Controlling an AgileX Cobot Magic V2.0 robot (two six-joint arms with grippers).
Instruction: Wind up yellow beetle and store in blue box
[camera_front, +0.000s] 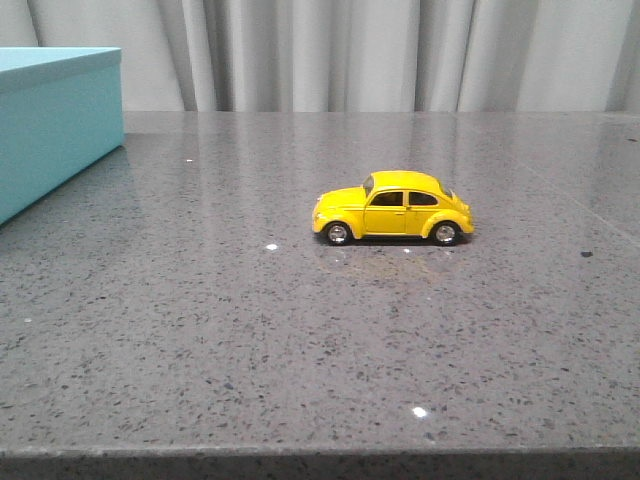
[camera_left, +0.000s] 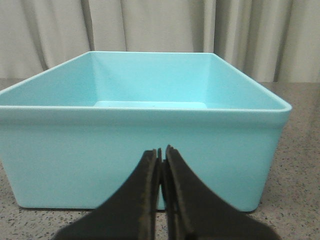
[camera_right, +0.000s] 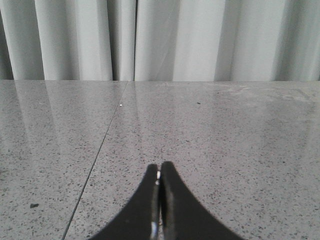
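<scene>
Beetle position decides the reach: the yellow beetle (camera_front: 393, 208) stands on its wheels a little right of the table's (camera_front: 200, 330) middle, long axis running left-right, nose to the left, untouched. The blue box (camera_front: 55, 120) sits well apart at far left, directly ahead of the left gripper (camera_left: 161, 152), whose jaws are pressed together, empty. The right gripper (camera_right: 159, 170), likewise closed on nothing, sees only bare tabletop, yet probably lies nearer the car.

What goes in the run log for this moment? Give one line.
yellow beetle: upright on table, untouched | blue box: open, looks empty | left claw: shut, facing box | right claw: shut, empty
</scene>
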